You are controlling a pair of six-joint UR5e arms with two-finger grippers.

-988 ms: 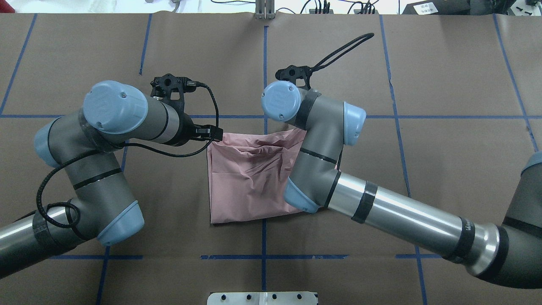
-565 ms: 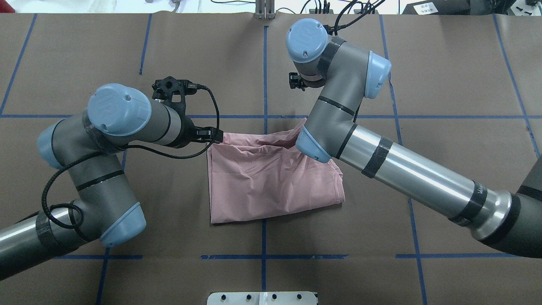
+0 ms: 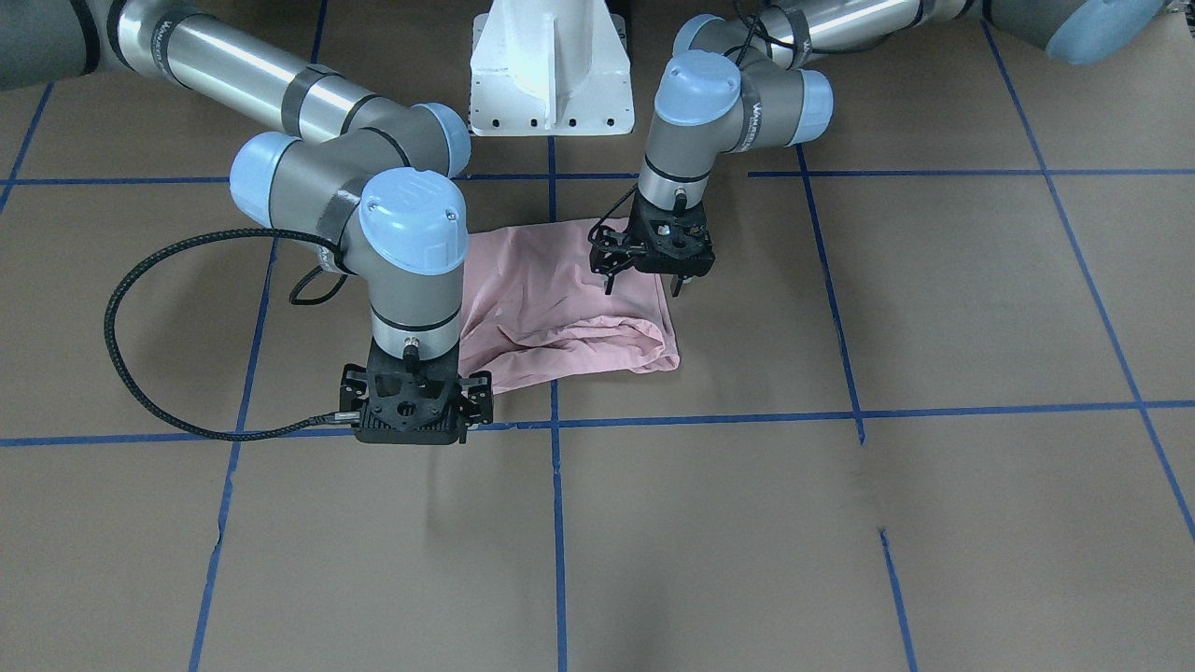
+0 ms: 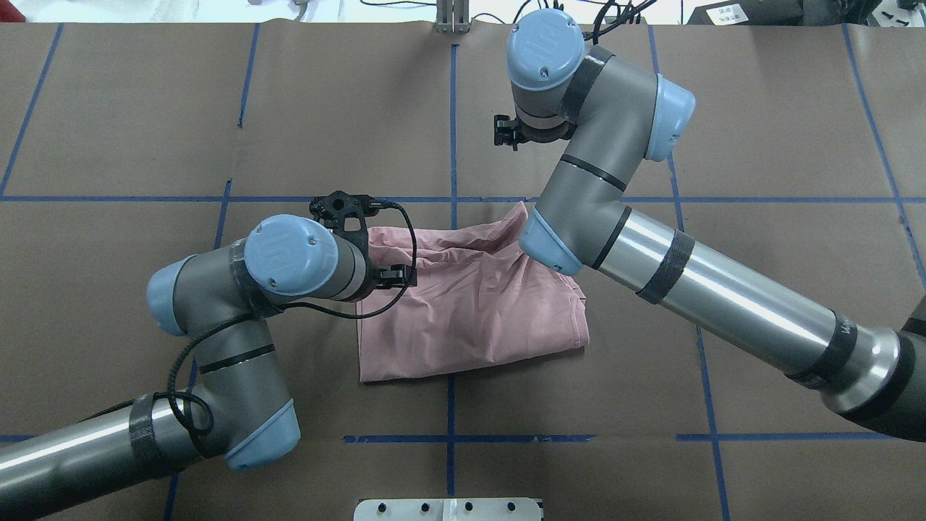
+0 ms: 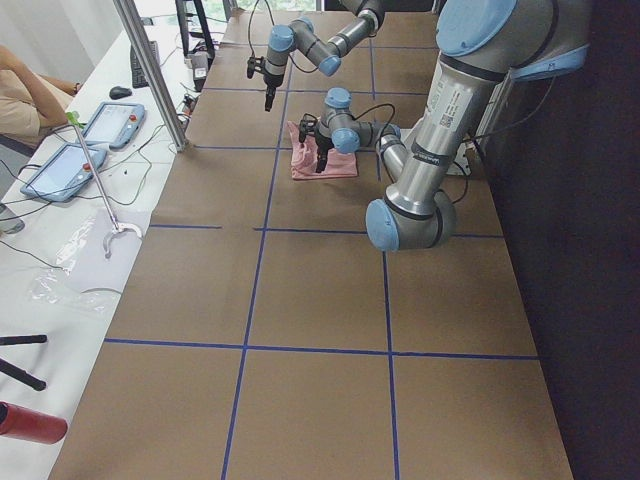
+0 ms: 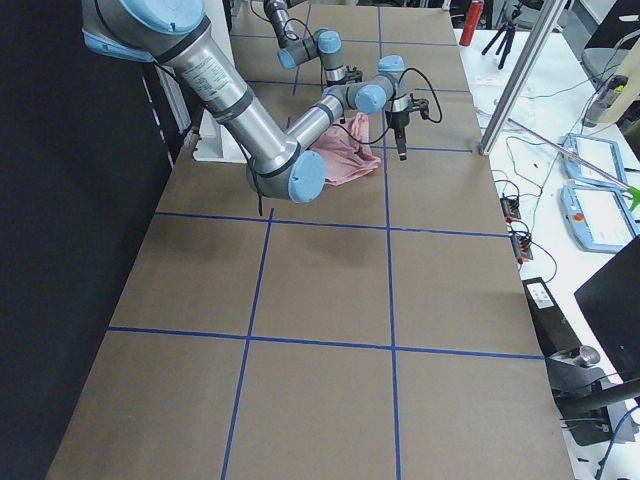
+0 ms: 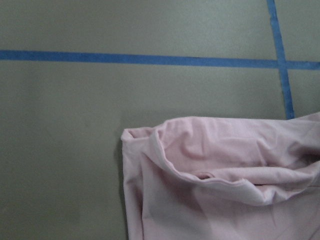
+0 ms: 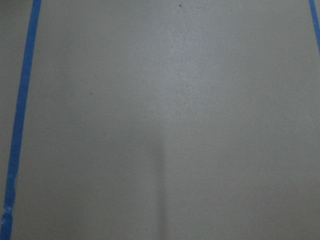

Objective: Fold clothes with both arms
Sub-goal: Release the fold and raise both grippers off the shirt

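The pink t-shirt lies folded and rumpled at the table's middle, print hidden. In the front-facing view my left gripper hangs over the shirt's back corner with its fingers spread apart and nothing between them. The left wrist view looks down on that rolled corner lying on the table. My right gripper points down over bare paper just past the shirt's far edge, apart from the cloth. Its open fingers show in the side views. In the overhead view the right gripper sits beyond the shirt.
Brown paper with blue tape lines covers the table. The white pedestal base stands behind the shirt. Off the far edge, tablets and cables lie on a side bench, where a person's arm shows.
The right arm swung up off the shirt and away to the far side, uncovering its right half. The left gripper moved from the shirt's left corner to over the cloth.
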